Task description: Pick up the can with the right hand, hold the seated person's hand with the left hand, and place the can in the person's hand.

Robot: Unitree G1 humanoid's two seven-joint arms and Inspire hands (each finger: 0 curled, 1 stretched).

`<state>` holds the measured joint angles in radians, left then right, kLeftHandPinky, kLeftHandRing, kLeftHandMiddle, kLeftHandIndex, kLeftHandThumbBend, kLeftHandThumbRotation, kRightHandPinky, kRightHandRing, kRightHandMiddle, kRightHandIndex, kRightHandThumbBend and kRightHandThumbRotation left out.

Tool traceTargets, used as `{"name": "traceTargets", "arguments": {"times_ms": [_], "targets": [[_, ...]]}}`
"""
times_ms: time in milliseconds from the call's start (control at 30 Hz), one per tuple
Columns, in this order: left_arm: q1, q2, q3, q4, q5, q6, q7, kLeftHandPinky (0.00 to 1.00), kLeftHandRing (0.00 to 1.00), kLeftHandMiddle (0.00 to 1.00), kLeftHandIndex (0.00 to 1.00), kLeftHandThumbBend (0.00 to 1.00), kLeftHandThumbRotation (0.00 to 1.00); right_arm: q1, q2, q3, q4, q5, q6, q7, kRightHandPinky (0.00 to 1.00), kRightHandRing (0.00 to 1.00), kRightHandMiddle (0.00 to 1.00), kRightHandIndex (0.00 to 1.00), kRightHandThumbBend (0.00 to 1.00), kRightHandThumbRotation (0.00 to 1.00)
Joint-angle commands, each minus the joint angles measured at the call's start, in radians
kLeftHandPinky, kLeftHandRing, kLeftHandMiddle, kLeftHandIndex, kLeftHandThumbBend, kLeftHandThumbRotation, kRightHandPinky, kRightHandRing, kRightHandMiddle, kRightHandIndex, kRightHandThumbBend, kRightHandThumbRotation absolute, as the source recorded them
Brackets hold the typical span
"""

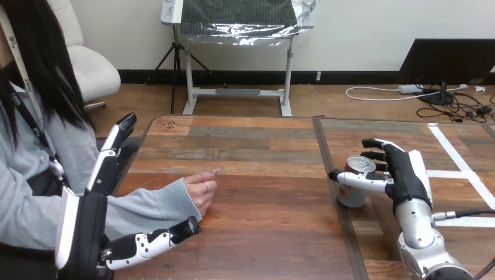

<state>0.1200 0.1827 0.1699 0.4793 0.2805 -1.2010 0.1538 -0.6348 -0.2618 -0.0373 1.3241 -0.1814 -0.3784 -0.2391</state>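
A white can [354,195] with a red top stands on the wooden table [262,233] right of the middle seam. My right hand [408,175] is around it from the right, thumb across its front and fingers curled behind its top. The person's hand [201,189] rests loosely curled on the table at left centre, with the grey sleeve behind it. My left hand [87,221] stands at the table's left edge beside that forearm. Its fingers [111,154] point straight up the view and its thumb [163,238] lies along the near side of the sleeve. That hand is open.
White tape lines [461,169] cross the table's right part. A dark seam [330,175] runs front to back between the two tabletops. The person sits at the left edge.
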Motion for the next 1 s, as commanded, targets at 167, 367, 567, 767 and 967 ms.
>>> {"name": "traceTargets", "arguments": {"times_ms": [167,367,567,767,967], "targets": [[-0.04,0.02,-0.019,0.011,-0.038,-0.029,-0.02,0.86,0.94,0.95,0.93,1.0,0.41,-0.019,0.011,-0.016,-0.044,0.025,-0.019,0.027,0.67,0.73,0.77,0.8,0.97,0.02],[-0.037,0.019,-0.011,0.01,-0.035,-0.04,-0.022,0.86,0.94,0.95,0.92,1.0,0.41,-0.009,0.015,-0.023,-0.047,0.037,-0.026,0.037,0.67,0.74,0.78,0.81,0.98,0.02],[-0.037,0.018,-0.008,0.015,-0.036,-0.05,-0.023,0.85,0.93,0.94,0.92,1.0,0.41,-0.002,0.017,-0.03,-0.043,0.048,-0.024,0.048,0.69,0.75,0.79,0.81,0.96,0.01],[-0.036,0.019,-0.008,0.017,-0.039,-0.055,-0.027,0.84,0.93,0.94,0.92,1.0,0.41,0.004,0.016,-0.019,-0.044,0.031,-0.026,0.022,0.66,0.73,0.77,0.79,0.94,0.0],[-0.034,0.019,-0.007,0.016,-0.042,-0.059,-0.031,0.84,0.93,0.94,0.92,1.0,0.41,0.009,0.019,-0.016,-0.045,0.023,-0.022,0.001,0.63,0.7,0.73,0.75,0.9,0.0]]}}
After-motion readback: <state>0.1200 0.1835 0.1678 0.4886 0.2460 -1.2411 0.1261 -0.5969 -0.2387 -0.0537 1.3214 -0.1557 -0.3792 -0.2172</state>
